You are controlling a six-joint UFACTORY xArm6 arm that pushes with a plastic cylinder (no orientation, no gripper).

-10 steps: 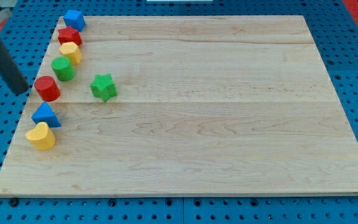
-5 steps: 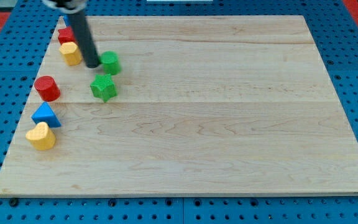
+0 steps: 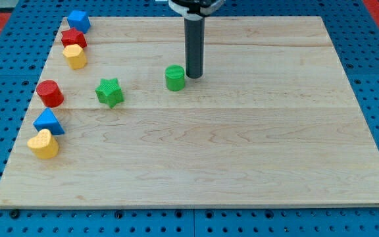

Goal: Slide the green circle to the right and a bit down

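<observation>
The green circle stands on the wooden board, left of the board's middle and toward the view's top. My tip rests just to the circle's right, close to it or touching it. The rod rises from there to the view's top edge. A green star lies further to the view's left, apart from the circle.
Along the board's left edge stand a blue block, a red block, a yellow block, a red cylinder, a blue triangle and a yellow heart.
The green circle has slid from the left column to the right and slightly down, past the green star. My tip came from off the board's left to the circle's right side.
</observation>
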